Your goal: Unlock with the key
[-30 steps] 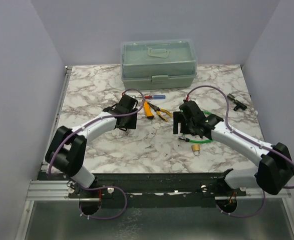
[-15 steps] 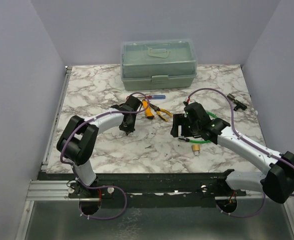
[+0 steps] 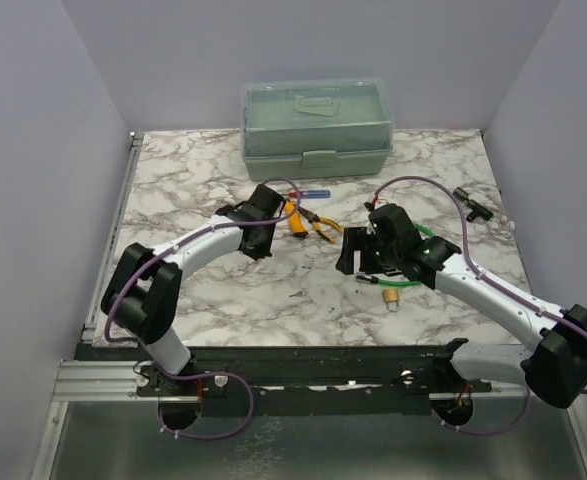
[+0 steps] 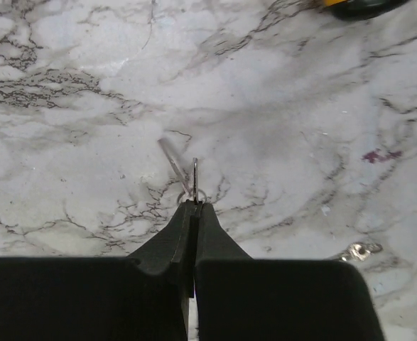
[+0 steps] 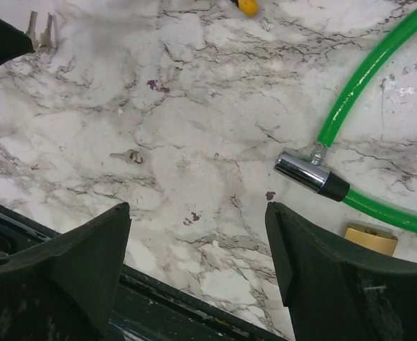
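My left gripper [image 4: 195, 204] is shut on the key [image 4: 172, 160], a tiny silver key on a small ring that pokes out just past the tips, slightly above the marble. From above, the left gripper [image 3: 256, 250] sits left of the middle. The held key [image 5: 41, 28] also shows at the top left of the right wrist view. My right gripper [image 5: 197, 210] is open over bare marble, holding nothing. The brass padlock [image 3: 391, 297] lies just in front of the right gripper [image 3: 358, 262], and the padlock's edge [image 5: 370, 238] shows beside the right finger.
A second small key [image 5: 128, 156] lies loose on the marble [image 3: 193, 180]. A green cable with a chrome end [image 5: 304, 172] runs by the padlock. Yellow-handled pliers [image 3: 308, 222], a screwdriver [image 3: 308, 194] and a green toolbox [image 3: 316, 125] sit farther back.
The left jaws have closed on the key and the gripper is still at about the same height. The right arm shifted slightly and stays open.
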`<state>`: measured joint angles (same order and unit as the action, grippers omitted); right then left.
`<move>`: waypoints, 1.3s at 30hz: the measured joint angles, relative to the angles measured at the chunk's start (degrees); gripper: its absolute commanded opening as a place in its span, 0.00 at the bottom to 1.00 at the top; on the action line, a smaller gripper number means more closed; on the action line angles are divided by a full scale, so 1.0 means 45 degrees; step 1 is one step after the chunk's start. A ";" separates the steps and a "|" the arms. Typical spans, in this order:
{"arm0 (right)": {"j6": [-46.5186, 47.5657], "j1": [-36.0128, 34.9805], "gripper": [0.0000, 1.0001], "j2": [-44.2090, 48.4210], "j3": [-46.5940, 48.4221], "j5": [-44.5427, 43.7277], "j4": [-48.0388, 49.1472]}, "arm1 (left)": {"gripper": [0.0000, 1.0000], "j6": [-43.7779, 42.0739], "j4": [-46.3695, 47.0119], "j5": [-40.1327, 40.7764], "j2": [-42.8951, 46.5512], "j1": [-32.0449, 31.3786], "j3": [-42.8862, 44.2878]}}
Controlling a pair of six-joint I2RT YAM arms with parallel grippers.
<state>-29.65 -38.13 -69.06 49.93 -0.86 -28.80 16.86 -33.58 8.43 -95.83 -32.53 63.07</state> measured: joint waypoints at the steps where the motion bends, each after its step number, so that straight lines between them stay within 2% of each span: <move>1: -0.0102 0.0000 0.83 0.0010 0.0000 0.0083 0.0068 | 0.00 -0.0058 -0.0005 -0.0136 0.0321 -0.0005 0.0000; 6: -0.0563 0.0000 0.83 0.0287 -0.0151 0.0466 0.0690 | 0.00 -0.0651 0.0024 -0.1073 0.1914 -0.0024 0.0005; 12: -0.0860 0.0000 0.83 0.1243 -0.0505 0.1239 0.2074 | 0.00 -0.1287 0.1039 -0.4002 0.3900 -0.0024 -0.0413; 18: -0.0850 0.0000 0.75 0.2754 -0.1506 0.2982 0.5085 | 0.00 -0.1579 0.2477 -0.7679 0.6382 -0.0024 -0.1685; 22: -0.0481 0.0000 0.65 0.3075 -0.1865 0.4158 0.6742 | 0.00 -0.1525 0.3172 -1.0258 0.7096 -0.0024 -0.2084; 26: -0.0136 0.0000 0.61 0.2997 -0.1875 0.5591 0.7907 | 0.00 -0.1243 0.3716 -1.2152 0.7451 -0.0029 -0.2438; 32: 0.0267 -0.0005 0.55 0.2506 -0.1744 0.8238 0.8772 | 0.00 -0.0729 0.4308 -1.3799 0.7732 -0.0024 -0.2710; 35: 0.0520 0.0000 0.54 0.2327 -0.1540 0.9408 0.8762 | 0.00 -0.0525 0.4605 -1.4265 0.7781 -0.0024 -0.2715; 39: 0.0933 -0.0005 0.47 0.2254 -0.1253 1.0423 0.8694 | 0.00 -0.0204 0.4969 -1.4678 0.7907 -0.0024 -0.2788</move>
<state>-25.45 -38.15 -58.92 44.29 46.04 10.33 15.94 -11.22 -57.63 -60.25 -32.64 50.52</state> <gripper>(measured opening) 0.512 0.017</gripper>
